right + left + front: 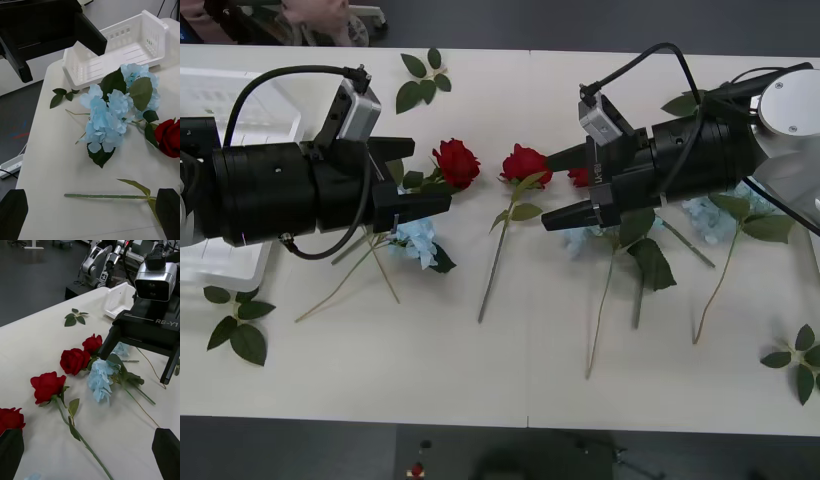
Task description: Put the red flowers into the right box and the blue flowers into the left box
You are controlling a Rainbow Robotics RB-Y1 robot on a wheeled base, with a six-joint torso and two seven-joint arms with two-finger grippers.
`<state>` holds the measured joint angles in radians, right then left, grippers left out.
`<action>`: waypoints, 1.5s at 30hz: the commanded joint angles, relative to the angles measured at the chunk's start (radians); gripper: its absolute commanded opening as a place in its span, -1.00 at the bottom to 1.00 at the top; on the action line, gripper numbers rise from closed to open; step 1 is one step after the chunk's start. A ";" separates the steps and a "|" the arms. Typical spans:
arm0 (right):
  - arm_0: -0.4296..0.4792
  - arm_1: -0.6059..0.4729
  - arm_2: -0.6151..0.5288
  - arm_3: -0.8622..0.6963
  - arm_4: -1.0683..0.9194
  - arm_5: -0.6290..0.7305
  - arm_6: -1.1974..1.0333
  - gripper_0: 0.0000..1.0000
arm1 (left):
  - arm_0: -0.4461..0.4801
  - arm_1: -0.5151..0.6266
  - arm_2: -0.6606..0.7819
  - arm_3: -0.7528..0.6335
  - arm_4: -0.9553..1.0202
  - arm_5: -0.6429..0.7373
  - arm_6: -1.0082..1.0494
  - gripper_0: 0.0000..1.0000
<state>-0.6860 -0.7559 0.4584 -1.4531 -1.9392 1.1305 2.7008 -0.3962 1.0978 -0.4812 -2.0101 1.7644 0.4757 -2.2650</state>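
Roses and pale blue heads lie scattered across the white desk (480, 390), none of them in a box; the left tool (412, 178) hovers over the desk's left half with its black fingers spread apart and nothing between them, its tips just beside the leftmost of the red flowers (456, 163); under that tool one of the blue flowers (418, 240) lies flat on the desk; the right tool (565, 187) hovers over the right half, fingers likewise apart and empty, pointing toward the middle rose; a third rose sits partly hidden behind this tool; more blue heads lie beneath and behind the right arm, their long stems running toward the near edge; the left box (220, 110) stands at the desk's far left, partly hidden by the left arm; the right box (119, 299) stands at the other end, past the right tool; loose leaf sprigs (237, 322) lie near the corners.
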 commanded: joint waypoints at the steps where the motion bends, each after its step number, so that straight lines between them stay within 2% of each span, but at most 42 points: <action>1: 0.045 -0.008 0.023 0.000 0.022 -0.011 0.004 1.00 | -0.016 0.013 0.016 -0.016 -0.003 -0.003 -0.061 1.00; 4: 0.046 -0.010 0.003 0.016 0.019 -0.008 0.004 1.00 | -0.016 0.013 0.016 -0.016 -0.003 -0.003 -0.061 1.00; 7: 0.014 -0.031 -0.038 0.046 0.017 0.054 0.004 1.00 | -0.016 0.013 0.016 -0.016 -0.003 -0.003 -0.061 1.00; 9: -0.015 -0.046 -0.083 0.085 0.022 0.164 -0.271 1.00 | -0.016 0.013 0.016 -0.016 -0.003 -0.003 -0.061 1.00; 10: -0.026 -0.053 -0.106 0.100 0.029 0.215 -0.401 1.00 | 0.026 -0.024 -0.016 -0.007 -0.002 -0.006 -0.061 1.00; 11: -0.032 -0.053 -0.125 0.111 0.039 0.252 -0.483 1.00 | 0.030 -0.029 -0.017 -0.009 0.000 -0.006 -0.062 1.00; 15: -0.075 -0.059 -0.339 0.171 0.190 0.537 -1.055 1.00 | 0.066 -0.052 0.041 -0.018 0.109 -0.035 -0.057 1.00; 18: -0.092 -0.065 -0.466 0.172 0.329 0.716 -1.345 1.00 | 0.068 0.030 0.092 0.024 0.260 -0.006 -0.045 1.00; 21: -0.093 -0.066 -0.584 0.151 0.487 0.789 -1.550 1.00 | 0.068 0.117 0.127 0.116 0.468 0.100 -0.001 1.00; 22: -0.093 -0.066 -0.613 0.137 0.557 0.789 -1.601 1.00 | 0.069 0.142 0.130 0.160 0.541 0.153 0.028 1.00; 24: -0.090 -0.068 -0.635 0.122 0.686 0.789 -1.632 1.00 | 0.069 0.162 0.139 0.223 0.567 0.227 0.064 1.00; 28: -0.055 -0.071 -0.616 0.100 0.930 0.789 -1.612 1.00 | 0.068 0.183 0.141 0.364 0.483 0.316 0.191 1.00; 32: 0.000 -0.071 -0.547 0.088 0.987 0.787 -1.592 1.00 | 0.059 0.182 0.138 0.427 0.357 0.325 0.334 1.00; 39: 0.131 -0.083 -0.432 0.056 1.060 0.523 -1.592 1.00 | -0.102 0.137 -0.010 0.516 0.047 0.336 0.722 1.00; 45: 0.140 -0.036 -0.388 0.117 1.086 0.374 -1.609 1.00 | -0.228 0.043 -0.120 0.642 -0.032 0.336 0.860 1.00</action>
<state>-0.5141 -0.8061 0.0896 -1.3515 -0.8733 1.5296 1.0973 -0.5941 1.1736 -0.6250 -1.3904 1.7447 0.8080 -1.4531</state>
